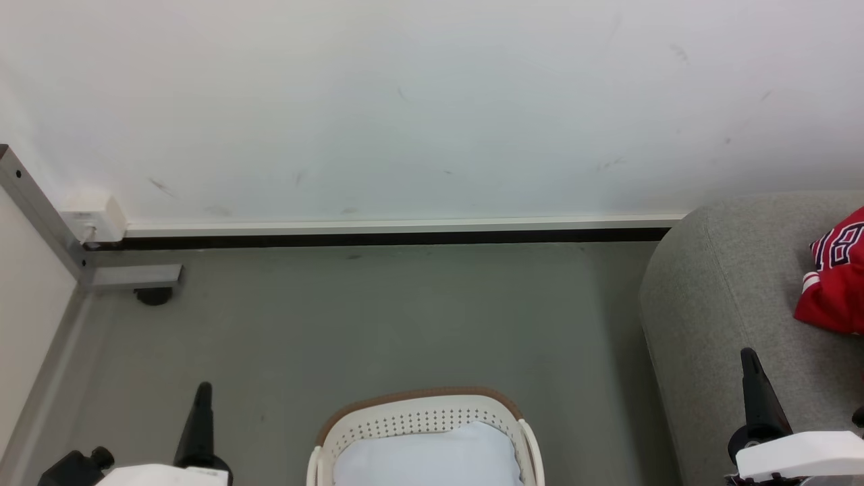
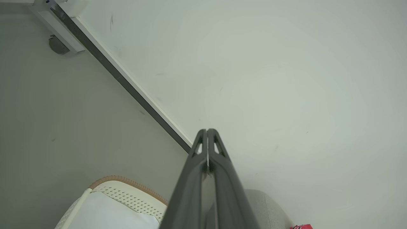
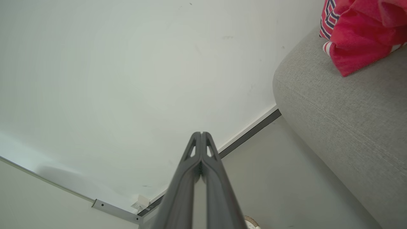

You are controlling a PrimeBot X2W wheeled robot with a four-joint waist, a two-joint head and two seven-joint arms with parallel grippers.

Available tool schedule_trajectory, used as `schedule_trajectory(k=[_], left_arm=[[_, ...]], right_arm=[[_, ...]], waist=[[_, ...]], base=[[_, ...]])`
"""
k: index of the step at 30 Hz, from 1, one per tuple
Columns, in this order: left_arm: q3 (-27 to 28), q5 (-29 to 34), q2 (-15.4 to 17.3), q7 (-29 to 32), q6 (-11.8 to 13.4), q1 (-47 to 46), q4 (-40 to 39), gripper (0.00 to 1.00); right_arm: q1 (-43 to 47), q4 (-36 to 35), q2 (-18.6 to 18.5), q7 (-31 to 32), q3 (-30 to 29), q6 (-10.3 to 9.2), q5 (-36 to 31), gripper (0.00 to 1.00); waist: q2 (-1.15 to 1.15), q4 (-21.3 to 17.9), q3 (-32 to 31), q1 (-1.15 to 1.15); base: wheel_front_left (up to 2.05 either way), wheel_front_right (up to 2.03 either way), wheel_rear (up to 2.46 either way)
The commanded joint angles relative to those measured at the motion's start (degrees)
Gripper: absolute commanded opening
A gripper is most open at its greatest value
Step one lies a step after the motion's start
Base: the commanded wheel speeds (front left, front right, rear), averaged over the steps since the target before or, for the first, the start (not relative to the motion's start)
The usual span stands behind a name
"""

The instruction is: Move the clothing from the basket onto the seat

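Wall (image 1: 432, 101): pale, lightly scuffed, with a white-and-black skirting strip (image 1: 398, 229) at its foot.
Floor (image 1: 378, 317): grey, runs from the skirting to the basket.
Seat (image 1: 715, 283): light-grey upholstery with a rounded corner, at the robot's right. The head view's right and bottom edges cut it off.
Basket (image 1: 418, 418): cream plastic with a perforated wall and a brown rim band. It stands on the floor between the two grippers, apart from the seat. Only its far end shows, as the bottom edge cuts off the rest.
Basket contents: pale bluish-white cloth (image 1: 425, 455) fills the visible interior. What garment it is cannot be told.
Clothing (image 1: 833, 283): a bright red bundle with white trim lies on top of the seat, cut off at the right edge.
Writing: an outlined numeral on the red cloth. An 8 can be made out, and the rest is folded and unclear.
Left gripper (image 1: 204, 391): low at the left beside the basket. Its fingers are pressed together with nothing between them.
Right gripper (image 1: 749, 358): in front of the seat's side. Its fingertips meet and it is empty.
Wall box (image 1: 94, 217): small and white, at the left corner above a grey metal foot (image 1: 131, 275).
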Motion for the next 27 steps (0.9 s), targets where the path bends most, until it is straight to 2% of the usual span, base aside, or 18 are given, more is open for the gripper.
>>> schedule_trajectory(k=[1, 27], left_arm=[[0.35, -2.33, 0.09, 0.73, -0.09, -1.48, -0.71, 0.0], [0.97, -16.67, -0.21, 4.8, -0.13, -2.09, -0.69, 0.0]], right_arm=[[-0.02, -0.97, 0.01, 0.56, -0.74, -0.05, 2.12, 0.0], [0.54, -1.66, 0.72, 4.59, -3.56, -0.07, 15.89, 0.0]], waist=[[0.0, 0.07, 0.0, 0.0], [0.0, 0.91, -0.01, 0.0]], base=[[0.0, 0.0, 0.0], [0.0, 0.0, 0.0]])
